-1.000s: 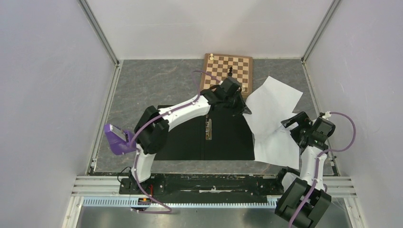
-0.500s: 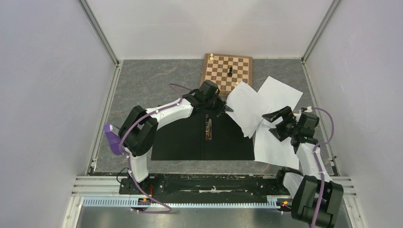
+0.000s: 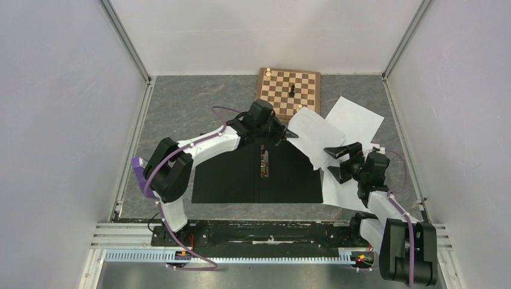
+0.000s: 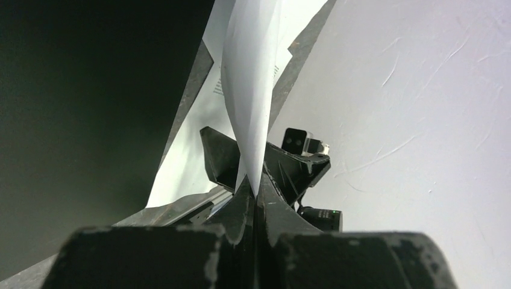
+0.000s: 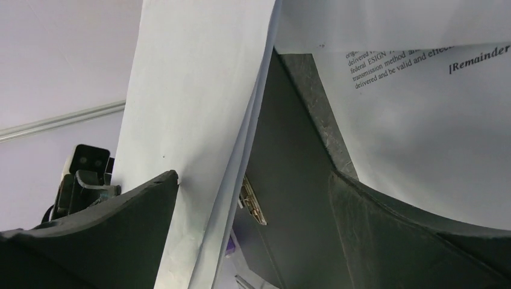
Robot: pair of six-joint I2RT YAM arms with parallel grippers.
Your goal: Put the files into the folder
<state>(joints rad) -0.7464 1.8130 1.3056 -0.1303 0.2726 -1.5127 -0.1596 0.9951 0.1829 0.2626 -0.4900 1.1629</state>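
A grey marbled table [image 3: 187, 108] sits between plain white walls [image 3: 54, 120]. The black folder [image 3: 235, 174] lies open mid-table, with loose sheets [image 3: 355, 117] to its right near a chessboard [image 3: 288, 90]. The left claw [image 3: 291, 136] is pinched tight on one raised sheet [image 3: 313, 135]. The right claw [image 3: 334, 162] gapes wide, gripping nothing.

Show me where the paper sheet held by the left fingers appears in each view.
Top external: sheet right of centre, just below the chessboard.
Left wrist: sheet upper centre, edge-on above the shut left fingers.
Right wrist: sheet, tall white band left of centre.
Shared landmark: the folder's black inside.
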